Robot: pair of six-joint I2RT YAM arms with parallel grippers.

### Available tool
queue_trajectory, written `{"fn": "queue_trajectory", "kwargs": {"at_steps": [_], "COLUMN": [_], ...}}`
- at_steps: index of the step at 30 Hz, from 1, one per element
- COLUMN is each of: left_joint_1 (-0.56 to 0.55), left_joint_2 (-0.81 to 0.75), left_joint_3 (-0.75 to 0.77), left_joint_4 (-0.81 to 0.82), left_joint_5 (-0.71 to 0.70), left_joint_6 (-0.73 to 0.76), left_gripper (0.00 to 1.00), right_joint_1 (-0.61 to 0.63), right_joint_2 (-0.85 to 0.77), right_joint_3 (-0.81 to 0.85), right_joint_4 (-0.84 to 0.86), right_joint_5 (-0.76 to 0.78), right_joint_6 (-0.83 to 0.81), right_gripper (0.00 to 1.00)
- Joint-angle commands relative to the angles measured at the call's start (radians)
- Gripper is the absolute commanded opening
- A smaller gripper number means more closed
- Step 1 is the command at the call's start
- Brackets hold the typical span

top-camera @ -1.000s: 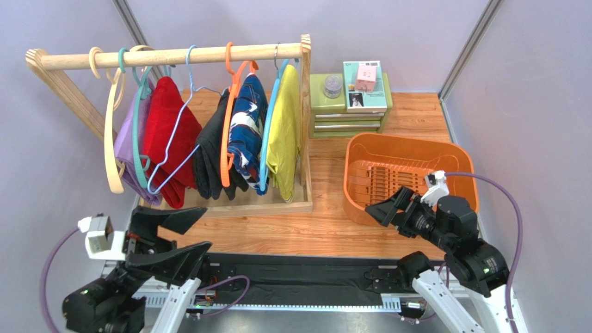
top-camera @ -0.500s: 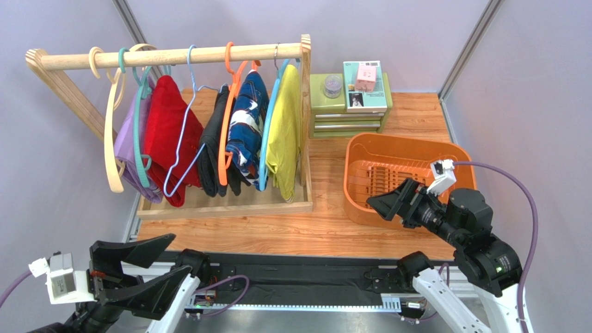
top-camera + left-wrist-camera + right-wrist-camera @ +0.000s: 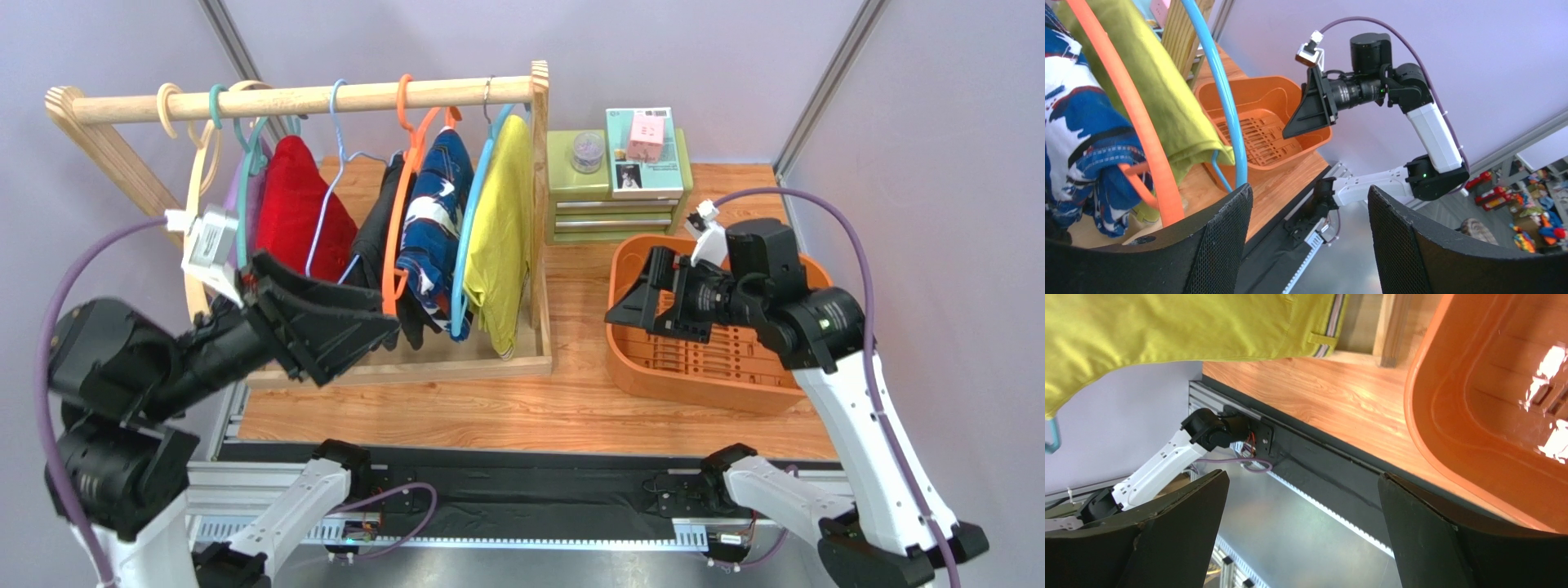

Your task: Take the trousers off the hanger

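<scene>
The yellow-green trousers [image 3: 501,233] hang on a blue hanger [image 3: 471,233] at the right end of the rack. The navy printed trousers [image 3: 436,227] hang beside them on an orange hanger [image 3: 396,245]. My left gripper [image 3: 374,328] is open and empty, raised in front of the rack's lower middle, its tips near the black garment. My right gripper [image 3: 626,306] is open and empty over the basket's left rim, pointing at the yellow-green trousers. In the left wrist view both trousers [image 3: 1149,79] [image 3: 1082,153] show at left. In the right wrist view the yellow-green cloth [image 3: 1186,331] fills the top.
The wooden rack rod [image 3: 307,98] also carries a red garment [image 3: 294,221], a black garment [image 3: 368,263] and bare hangers at the left. An orange basket [image 3: 736,368] stands at the right. A stack of green boxes [image 3: 620,184] stands behind it.
Both arms rose from the near edge. My left gripper swung up and forward to the rack's front. My right gripper moved back and left over the basket's rim.
</scene>
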Motion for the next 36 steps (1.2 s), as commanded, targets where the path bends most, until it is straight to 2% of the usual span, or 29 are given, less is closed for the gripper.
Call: {"fn": "queue_trajectory", "kwargs": {"at_steps": [1, 5, 9, 14, 18, 22, 25, 28, 36], "left_joint_1": [-0.001, -0.001, -0.001, -0.012, -0.088, -0.216, -0.23, -0.251, -0.27], "left_joint_2": [0.095, 0.199, 0.309, 0.359, 0.4, 0.448, 0.435, 0.422, 0.475], "left_joint_3": [0.046, 0.121, 0.226, 0.211, 0.199, 0.207, 0.165, 0.156, 0.158], "left_joint_4": [0.05, 0.07, 0.081, 0.143, 0.183, 0.168, 0.154, 0.154, 0.157], "left_joint_5": [0.037, 0.007, -0.023, -0.071, -0.149, -0.273, -0.432, -0.514, -0.467], "left_joint_6": [-0.096, -0.085, -0.036, -0.017, -0.002, 0.009, -0.005, 0.022, -0.01], "left_gripper": [0.76, 0.75, 0.75, 0.74, 0.73, 0.68, 0.65, 0.64, 0.63], "right_joint_1": [0.0, 0.0, 0.001, 0.001, 0.003, 0.001, 0.001, 0.001, 0.001], "right_joint_2": [0.043, 0.066, 0.057, 0.064, 0.06, 0.06, 0.049, 0.029, 0.002], "right_joint_3": [0.058, 0.026, 0.008, 0.012, 0.044, 0.061, 0.072, 0.066, 0.047], "right_joint_4": [-0.133, -0.13, -0.124, -0.131, -0.117, -0.114, -0.111, -0.11, -0.068], "right_joint_5": [-0.052, -0.161, -0.177, -0.145, -0.134, -0.12, -0.117, -0.095, -0.109], "right_joint_6": [0.009, 0.064, 0.054, 0.042, 0.051, 0.066, 0.072, 0.083, 0.135], "right_gripper": [1.0, 0.99, 0.99, 0.99, 0.99, 0.99, 0.99, 0.99, 0.99]}}
